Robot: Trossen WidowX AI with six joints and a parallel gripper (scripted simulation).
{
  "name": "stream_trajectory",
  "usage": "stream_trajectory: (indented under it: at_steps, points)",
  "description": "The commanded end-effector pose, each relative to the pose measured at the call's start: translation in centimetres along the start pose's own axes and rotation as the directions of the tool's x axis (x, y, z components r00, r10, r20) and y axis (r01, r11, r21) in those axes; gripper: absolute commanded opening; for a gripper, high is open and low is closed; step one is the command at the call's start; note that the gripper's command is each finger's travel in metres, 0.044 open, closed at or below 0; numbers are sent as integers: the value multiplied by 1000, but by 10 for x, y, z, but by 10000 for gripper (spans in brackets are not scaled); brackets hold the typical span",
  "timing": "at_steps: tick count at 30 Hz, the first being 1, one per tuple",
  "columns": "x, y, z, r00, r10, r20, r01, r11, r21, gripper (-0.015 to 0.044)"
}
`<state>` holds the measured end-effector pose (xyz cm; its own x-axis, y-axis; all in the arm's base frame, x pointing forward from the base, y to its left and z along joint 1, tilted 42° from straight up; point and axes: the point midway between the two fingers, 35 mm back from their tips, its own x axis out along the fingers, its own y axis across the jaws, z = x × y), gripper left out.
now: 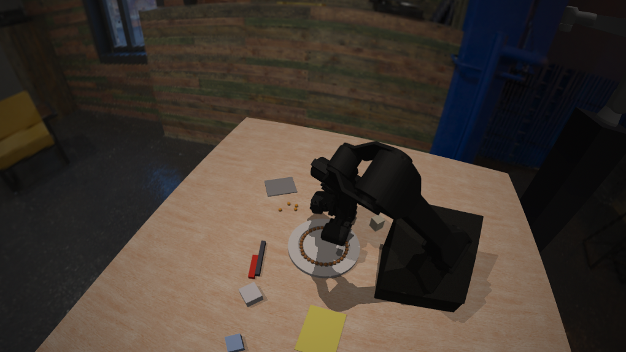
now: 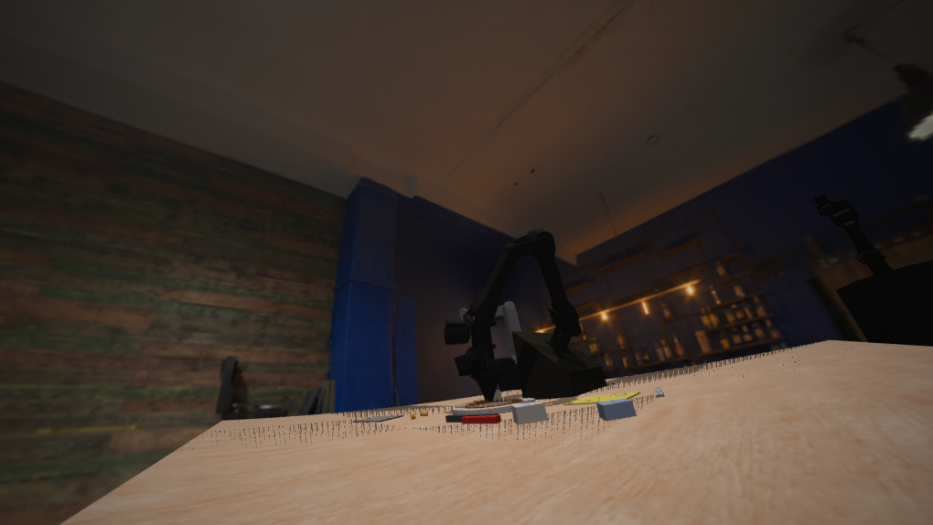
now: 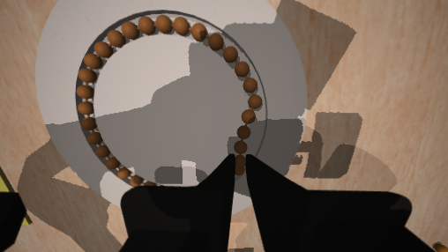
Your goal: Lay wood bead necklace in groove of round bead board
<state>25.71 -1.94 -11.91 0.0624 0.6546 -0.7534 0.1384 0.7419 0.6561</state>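
Observation:
The wood bead necklace (image 1: 323, 264) (image 3: 163, 24) is a ring of brown beads on the round bead board (image 1: 294, 252) (image 2: 469, 411) (image 3: 59, 66), a pale disc with a ring groove. In the wrist view its upper and left beads follow the groove. On the right, several beads bend inward, inside the groove's outer edge, down to my fingers. My gripper (image 2: 489, 397) (image 3: 240, 159) is low over the board, shut on the necklace at this inward stretch. The fingers hide the beads below and part of the groove there.
A grey card (image 1: 280, 186) and several small orange beads lie behind the board. A red block (image 1: 253, 266), a dark bar (image 1: 261, 258), a white block (image 1: 250, 294) and a blue block (image 1: 234, 342) lie left. A yellow sheet (image 1: 321, 329) lies in front. A beige cube (image 1: 377, 222) stands by the arm's base.

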Motion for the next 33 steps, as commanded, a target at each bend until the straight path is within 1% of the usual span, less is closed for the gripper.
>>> stream_trajectory:
  at_steps: [1, 15, 25, 33]
  points:
    - [0, 0, 0, 1000, 0, 0, 0, 1000, 0, 0]
    - [-6, -6, -1, 1000, 3, -3, -3, 1000, 5, 0]
    - [2, -6, -1, 1000, 4, -3, -4, 1000, 5, 0]
    - [-1, -6, 0, 1000, 3, 2, -3, 1000, 0, 210]
